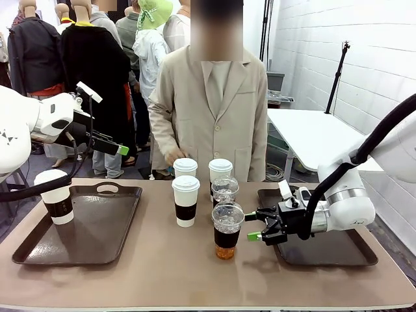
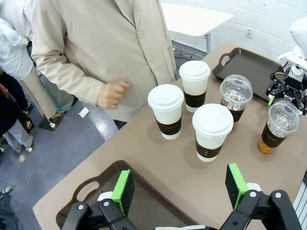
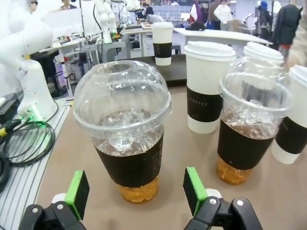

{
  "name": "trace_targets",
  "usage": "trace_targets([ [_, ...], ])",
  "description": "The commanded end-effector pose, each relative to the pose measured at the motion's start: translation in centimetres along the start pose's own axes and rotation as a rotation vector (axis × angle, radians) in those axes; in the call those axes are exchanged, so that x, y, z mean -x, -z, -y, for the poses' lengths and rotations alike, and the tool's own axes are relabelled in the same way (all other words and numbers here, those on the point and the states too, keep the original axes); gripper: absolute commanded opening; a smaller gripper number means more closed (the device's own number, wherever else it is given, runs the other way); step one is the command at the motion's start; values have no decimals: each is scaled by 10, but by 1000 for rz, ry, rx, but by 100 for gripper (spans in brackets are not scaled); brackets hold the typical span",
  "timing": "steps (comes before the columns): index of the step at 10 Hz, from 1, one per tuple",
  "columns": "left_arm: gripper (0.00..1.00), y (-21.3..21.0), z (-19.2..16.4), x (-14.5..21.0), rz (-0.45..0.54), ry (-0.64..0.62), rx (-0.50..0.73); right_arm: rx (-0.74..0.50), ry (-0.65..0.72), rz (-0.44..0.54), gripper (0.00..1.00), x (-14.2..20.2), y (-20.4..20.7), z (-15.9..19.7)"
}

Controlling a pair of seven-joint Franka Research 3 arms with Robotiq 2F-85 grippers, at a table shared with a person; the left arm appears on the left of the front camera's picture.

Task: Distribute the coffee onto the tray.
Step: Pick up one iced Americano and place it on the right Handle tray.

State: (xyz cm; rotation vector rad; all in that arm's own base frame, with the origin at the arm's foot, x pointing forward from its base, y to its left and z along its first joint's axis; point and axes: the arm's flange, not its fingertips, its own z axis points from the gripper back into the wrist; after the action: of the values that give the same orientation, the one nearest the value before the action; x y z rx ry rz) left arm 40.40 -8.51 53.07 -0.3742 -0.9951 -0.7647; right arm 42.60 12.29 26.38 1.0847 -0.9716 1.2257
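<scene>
Holds nothing in right claw, spread wide, with iced cup just ahead of it, untouched. Shows left claw released too, three white cups beyond it, fourth white cup on tray below.

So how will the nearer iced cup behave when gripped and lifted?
The iced cup is clear plastic, so it probably flexes under a squeeze. Part full of liquid and ice, it seems bottom-heavy yet sloshy. Its tall, narrow-based shape could tip if nudged.
</scene>
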Motion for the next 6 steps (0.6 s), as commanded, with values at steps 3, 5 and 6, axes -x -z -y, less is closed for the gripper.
trace_targets([
  [3,100,-1,1,0,-10,-8,4,-4,-9,30,100,9,23,4],
  [5,100,-1,1,0,-10,-8,4,6,-15,45,100,12,30,5],
  [6,100,-1,1,0,-10,-8,4,6,-22,50,100,13,33,6],
])
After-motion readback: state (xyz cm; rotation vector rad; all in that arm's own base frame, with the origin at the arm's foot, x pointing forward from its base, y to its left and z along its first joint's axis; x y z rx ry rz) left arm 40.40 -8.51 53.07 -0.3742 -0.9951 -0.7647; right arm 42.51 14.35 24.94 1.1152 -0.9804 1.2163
